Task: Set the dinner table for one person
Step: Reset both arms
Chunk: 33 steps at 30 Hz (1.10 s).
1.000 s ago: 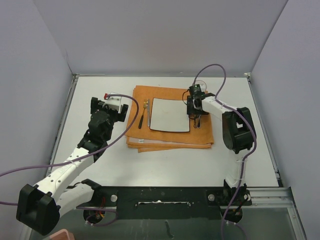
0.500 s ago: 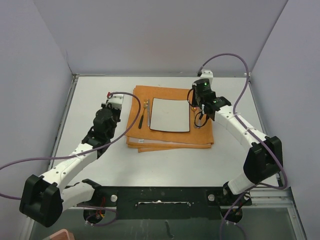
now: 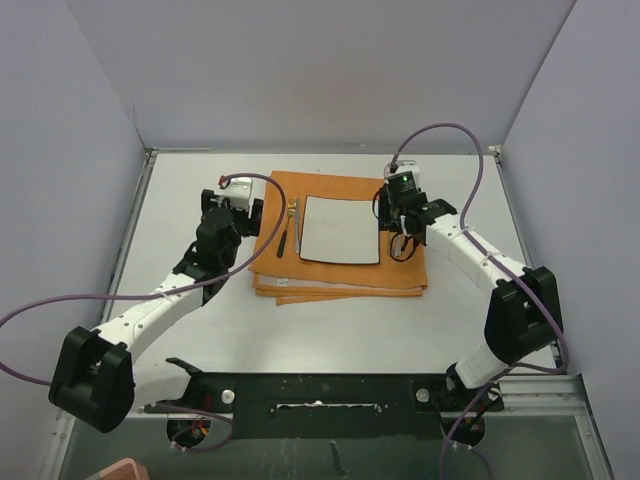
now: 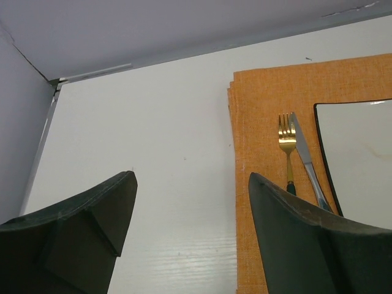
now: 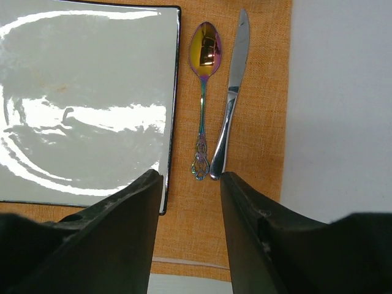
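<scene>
The dinner table [image 3: 200, 330] holds a folded orange cloth [image 3: 340, 280] with a square white plate [image 3: 340, 228] on it. A gold fork [image 4: 286, 138] and a knife [image 4: 306, 159] lie left of the plate. An iridescent spoon [image 5: 204, 55] and a second knife [image 5: 236, 79] lie to its right. My left gripper [image 3: 238, 205] is open and empty, high over the table at the cloth's left edge [image 4: 191, 177]. My right gripper [image 3: 398, 237] is open and empty above the spoon and knife handles [image 5: 191, 176].
Grey walls enclose the table on the left, far and right sides. A black metal rail [image 3: 320, 395] with the arm bases runs along the near edge. Purple cables [image 3: 440, 135] loop above both arms. Bare table [image 5: 343, 110] lies right of the cloth.
The right arm has swung its elbow out to the right, with the gripper staying over the spoon and knife. The left gripper has moved a little farther and right toward the cloth's edge.
</scene>
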Each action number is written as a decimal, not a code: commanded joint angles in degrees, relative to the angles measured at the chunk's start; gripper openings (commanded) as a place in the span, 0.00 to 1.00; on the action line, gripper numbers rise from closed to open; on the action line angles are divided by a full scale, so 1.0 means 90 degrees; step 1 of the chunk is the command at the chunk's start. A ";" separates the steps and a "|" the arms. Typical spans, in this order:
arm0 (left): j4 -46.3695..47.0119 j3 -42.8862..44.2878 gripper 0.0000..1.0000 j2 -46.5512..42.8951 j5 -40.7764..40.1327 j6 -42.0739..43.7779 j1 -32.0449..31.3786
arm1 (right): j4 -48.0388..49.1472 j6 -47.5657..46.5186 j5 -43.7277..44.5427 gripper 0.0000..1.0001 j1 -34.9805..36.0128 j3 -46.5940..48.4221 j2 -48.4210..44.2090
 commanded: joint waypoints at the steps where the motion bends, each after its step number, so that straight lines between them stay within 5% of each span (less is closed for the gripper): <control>1: 0.0585 0.0276 0.73 0.0387 0.0035 -0.0207 -0.0026 | -0.0159 0.0085 -0.0152 0.44 -0.0012 0.0385 0.0178; 5: 0.0677 0.0345 0.67 0.0625 0.0288 -0.0408 -0.0036 | -0.0113 0.0036 -0.0227 0.37 0.0000 0.0325 0.0081; 10: 0.0532 0.0572 0.00 0.0789 0.0691 -0.0512 -0.0041 | -0.0015 -0.0097 -0.0313 0.27 0.0002 0.0232 -0.0159; 19: 0.0414 0.0551 0.03 0.1061 0.0862 -0.0810 -0.0046 | -0.0023 -0.0120 -0.0337 0.19 0.0001 -0.0042 -0.0461; 24: 0.0264 0.0541 0.60 0.1252 0.0924 -0.0908 -0.0044 | -0.0093 -0.0113 -0.0201 0.24 -0.0026 -0.0197 -0.0559; 28: 0.0128 0.0563 0.66 0.1422 0.1218 -0.1155 -0.0041 | -0.0174 -0.0114 -0.0198 0.34 -0.0043 -0.0245 -0.0591; 33: 0.0564 0.0636 0.64 0.1798 0.1425 -0.1664 0.0013 | -0.0212 -0.0100 -0.0200 0.30 -0.0034 -0.0319 -0.0679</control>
